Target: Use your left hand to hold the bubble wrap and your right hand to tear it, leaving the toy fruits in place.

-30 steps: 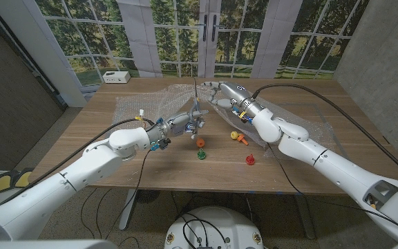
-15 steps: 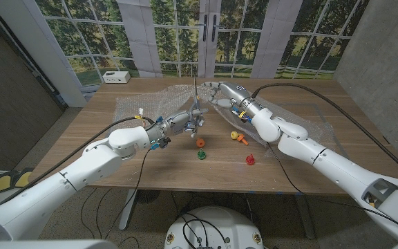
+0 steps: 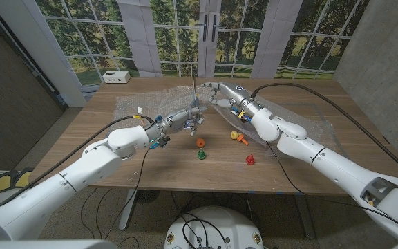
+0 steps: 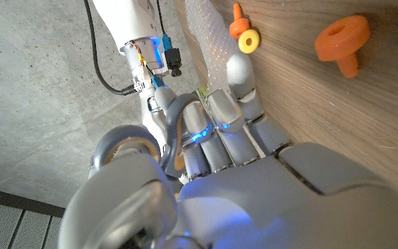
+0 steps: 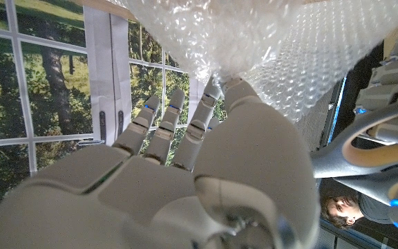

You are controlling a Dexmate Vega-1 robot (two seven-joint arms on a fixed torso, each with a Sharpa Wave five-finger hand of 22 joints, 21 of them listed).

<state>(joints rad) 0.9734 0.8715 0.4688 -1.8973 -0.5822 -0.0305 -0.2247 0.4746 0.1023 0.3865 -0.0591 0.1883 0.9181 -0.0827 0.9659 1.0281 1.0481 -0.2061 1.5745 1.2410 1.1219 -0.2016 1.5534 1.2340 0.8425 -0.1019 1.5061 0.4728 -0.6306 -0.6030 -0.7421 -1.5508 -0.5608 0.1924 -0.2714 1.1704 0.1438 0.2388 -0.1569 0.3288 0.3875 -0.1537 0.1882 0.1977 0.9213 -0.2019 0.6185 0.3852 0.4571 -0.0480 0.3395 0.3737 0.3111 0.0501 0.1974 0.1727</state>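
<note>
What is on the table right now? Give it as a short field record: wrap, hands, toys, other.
wrap: bubble wrap spread over the far part of the table, pulled up into a peak between the hands
left hand: left hand holds scissors at mid-table
right hand: right hand grips the wrap just beyond the left hand
toys: orange toy, green toy, yellow-orange toy, red toy, all on bare wood nearer the robot than the hands
other: white box at the far left corner

White box point(image 3: 116, 77), perhaps plastic, at wooden table's point(image 3: 150, 162) far-left corner
</note>
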